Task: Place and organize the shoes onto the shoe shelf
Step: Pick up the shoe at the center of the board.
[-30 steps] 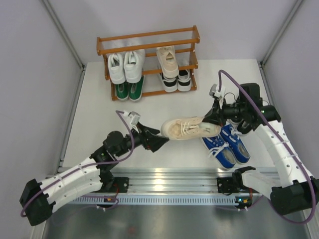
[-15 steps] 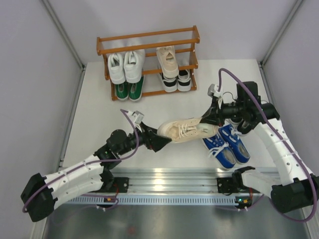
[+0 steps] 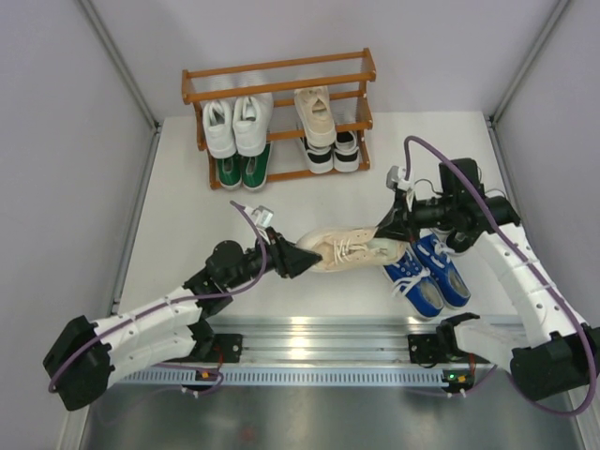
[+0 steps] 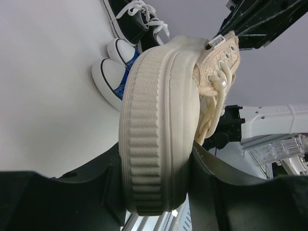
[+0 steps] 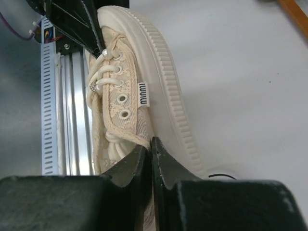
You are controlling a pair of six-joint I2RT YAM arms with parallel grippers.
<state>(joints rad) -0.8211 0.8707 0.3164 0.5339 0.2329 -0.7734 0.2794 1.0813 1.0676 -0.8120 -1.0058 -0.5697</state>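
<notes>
A beige shoe (image 3: 352,251) is held between the two arms over the near middle of the table (image 3: 187,225), toe pointing left and heel right, laces showing from above. The left tool (image 3: 298,258) is closed around the ribbed toe. In the left wrist view its two fingers press against either side of the rubber cap. The right tool (image 3: 394,230) is pinched shut on the fabric edge at the heel opening, just behind the last lace eyelets. The shoe appears to be lifted off the table.

At the far edge stands the shoe shelf (image 3: 281,67). A white pair (image 3: 236,127) sits on the left of its middle tier, with a green pair (image 3: 242,171) below it on the bottom tier. On the right, a second beige shoe (image 3: 316,114) sits on the middle tier, and a black-and-white pair (image 3: 333,155) sits under it.

A blue pair (image 3: 427,277) with white toes lies on the table at the near right, just beside the held shoe's heel. A black pair (image 4: 137,17) with white laces lies just beyond it, mostly hidden under the right arm in the top view.
</notes>
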